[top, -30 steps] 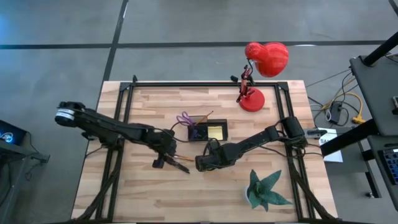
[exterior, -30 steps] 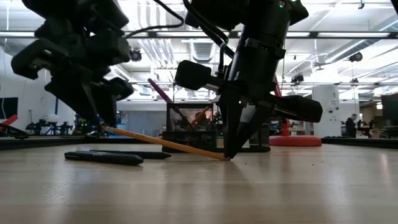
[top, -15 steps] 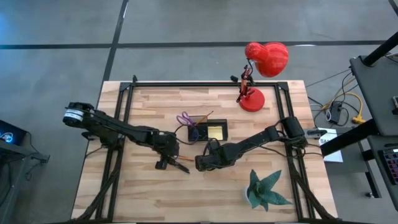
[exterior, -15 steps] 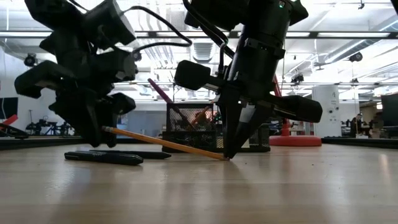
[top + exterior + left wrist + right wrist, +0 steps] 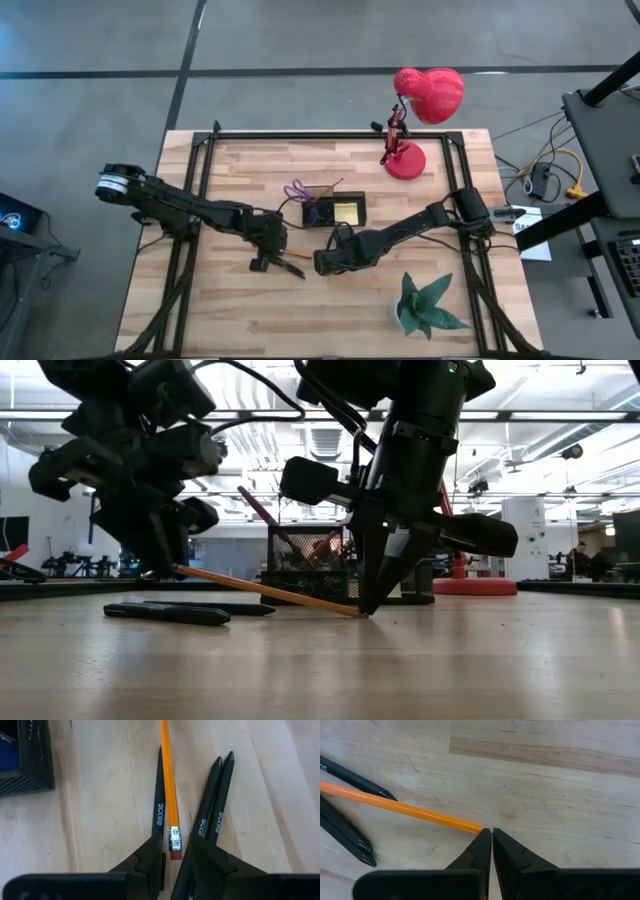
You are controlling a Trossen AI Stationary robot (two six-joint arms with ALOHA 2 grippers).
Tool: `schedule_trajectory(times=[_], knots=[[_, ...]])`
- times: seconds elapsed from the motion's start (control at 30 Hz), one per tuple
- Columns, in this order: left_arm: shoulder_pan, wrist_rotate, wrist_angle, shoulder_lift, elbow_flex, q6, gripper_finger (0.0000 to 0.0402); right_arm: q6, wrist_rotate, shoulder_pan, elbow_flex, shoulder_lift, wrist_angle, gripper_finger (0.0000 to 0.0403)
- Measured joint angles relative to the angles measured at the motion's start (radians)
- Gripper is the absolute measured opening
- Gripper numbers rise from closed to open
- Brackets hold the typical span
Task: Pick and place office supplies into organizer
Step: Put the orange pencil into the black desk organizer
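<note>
The left gripper [image 5: 170, 865] stands over the eraser end of the orange pencil [image 5: 167, 785], fingers narrowed to either side of it with a slim gap showing on each side; a firm clamp cannot be confirmed. The pencil lies near the middle of the desk [image 5: 250, 320], just in front of the organizer [image 5: 335, 210], its eraser end raised and its tip down on the wood. The right gripper [image 5: 487, 842] has its fingers pressed together, tips pinching the pencil's point and holding its eraser end up.

Risks:

- Three black pens [image 5: 212, 805] lie alongside the pencil, none touching it. A finger could catch a pen, dragging it or blocking closure.
- The grasp sits at the very end (the eraser and ferrule only). On lifting, the pencil may pivot or slip out.
- If the right gripper moves, the pencil may shift with it.
- The organizer already holds purple-handled scissors [image 5: 296, 190], so a tilted pencil could snag on insertion.
</note>
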Motion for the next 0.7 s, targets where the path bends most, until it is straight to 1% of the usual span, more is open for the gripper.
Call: schedule_trajectory(times=[0.33, 0.43, 0.7], knots=[[0.000, -0.002, 0.023, 0.002, 0.000, -0.001, 0.0082, 0.000, 0.000, 0.000, 0.000, 0.000, 0.000, 0.0009], [0.000, -0.019, 0.025, 0.002, 0.000, 0.001, 0.0082, 0.000, 0.000, 0.000, 0.000, 0.000, 0.000, 0.0009], [0.000, -0.025, 0.022, 0.008, -0.002, 0.001, 0.0079, 0.001, 0.000, 0.000, 0.000, 0.000, 0.000, 0.0009]])
